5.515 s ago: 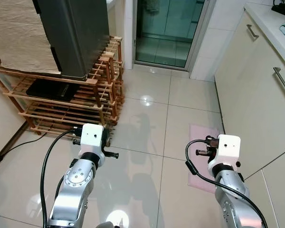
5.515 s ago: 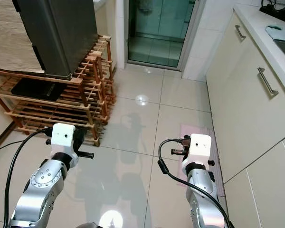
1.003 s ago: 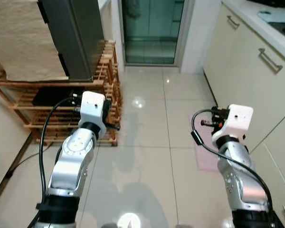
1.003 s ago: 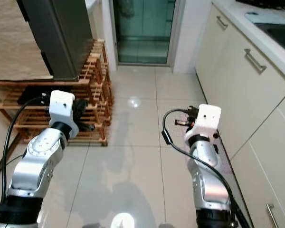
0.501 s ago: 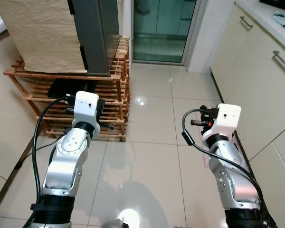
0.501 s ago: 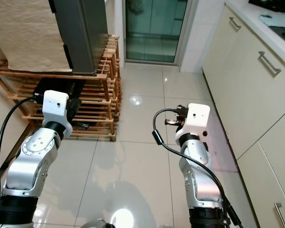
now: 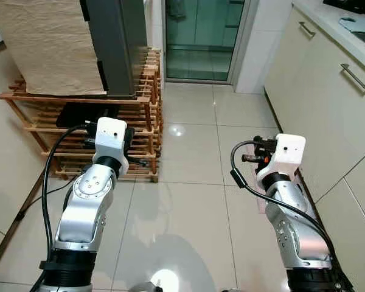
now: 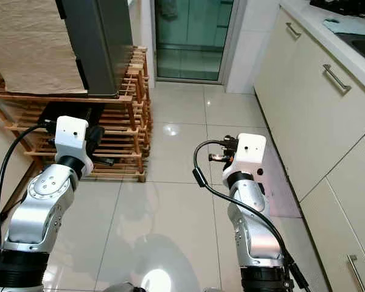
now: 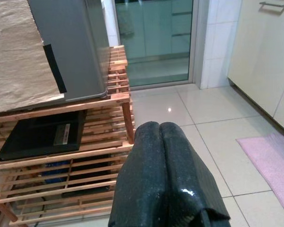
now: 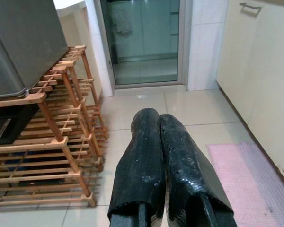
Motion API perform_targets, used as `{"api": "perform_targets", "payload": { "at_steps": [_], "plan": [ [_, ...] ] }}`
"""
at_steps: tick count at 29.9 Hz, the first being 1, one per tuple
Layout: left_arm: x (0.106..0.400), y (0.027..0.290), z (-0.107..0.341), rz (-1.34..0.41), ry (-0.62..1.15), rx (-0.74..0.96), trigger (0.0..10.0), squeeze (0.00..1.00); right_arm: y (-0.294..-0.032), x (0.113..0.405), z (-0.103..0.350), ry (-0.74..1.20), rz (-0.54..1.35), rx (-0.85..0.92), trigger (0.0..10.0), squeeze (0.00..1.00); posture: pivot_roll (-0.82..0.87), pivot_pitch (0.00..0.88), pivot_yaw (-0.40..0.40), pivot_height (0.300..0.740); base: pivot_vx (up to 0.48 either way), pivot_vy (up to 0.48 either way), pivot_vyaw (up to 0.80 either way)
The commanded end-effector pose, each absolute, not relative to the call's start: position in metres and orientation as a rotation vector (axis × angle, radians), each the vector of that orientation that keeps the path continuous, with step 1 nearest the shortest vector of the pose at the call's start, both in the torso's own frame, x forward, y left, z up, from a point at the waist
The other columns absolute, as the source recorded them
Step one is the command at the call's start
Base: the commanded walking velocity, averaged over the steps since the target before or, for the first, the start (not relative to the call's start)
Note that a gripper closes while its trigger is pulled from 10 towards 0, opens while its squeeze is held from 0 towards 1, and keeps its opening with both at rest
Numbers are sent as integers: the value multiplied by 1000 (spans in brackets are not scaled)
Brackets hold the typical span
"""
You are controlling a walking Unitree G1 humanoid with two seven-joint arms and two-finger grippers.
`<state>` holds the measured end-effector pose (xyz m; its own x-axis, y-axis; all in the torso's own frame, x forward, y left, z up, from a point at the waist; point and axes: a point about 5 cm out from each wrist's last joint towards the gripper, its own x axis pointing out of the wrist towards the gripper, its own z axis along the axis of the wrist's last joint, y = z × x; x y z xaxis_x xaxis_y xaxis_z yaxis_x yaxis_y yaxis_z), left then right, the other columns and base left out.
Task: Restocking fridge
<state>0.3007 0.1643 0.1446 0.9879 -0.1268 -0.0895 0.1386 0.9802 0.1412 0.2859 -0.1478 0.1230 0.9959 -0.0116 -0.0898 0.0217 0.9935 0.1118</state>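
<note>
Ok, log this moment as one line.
left pincer: shut, empty | right pincer: shut, empty | ahead: wooden rack, glass door

The fridge [image 7: 112, 42] is a tall dark grey box (door shut) standing on a wooden rack, up at 10 o'clock.

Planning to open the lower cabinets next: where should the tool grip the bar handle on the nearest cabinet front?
Grip the cabinet handle at the middle of its bar, coming straight at the cabinet front from the floor side. The bar stands off the panel on two posts, so fingers can probably close across it between them.
</note>
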Motion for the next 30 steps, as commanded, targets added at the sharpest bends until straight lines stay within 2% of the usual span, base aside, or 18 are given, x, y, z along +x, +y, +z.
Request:
{"api": "perform_targets", "payload": {
  "at_steps": [1,16,21,30],
  "plan": [
    [302,161,147,-137,71,158,10000,0,-148,288,121,105,-13,104,10000,0,3,0,-4,740,0,341,0],
    [301,160,146,-135,69,156,10000,0,-147,288,118,126,-5,113,10000,0,7,0,-13,740,0,342,0],
    [301,161,146,-132,69,158,10000,0,-147,289,118,130,-11,113,10000,0,9,0,-12,740,0,343,-751],
    [301,163,148,-129,68,165,10000,0,-147,289,116,136,-13,107,10000,0,17,2,-10,740,0,342,0]
  ]
}}
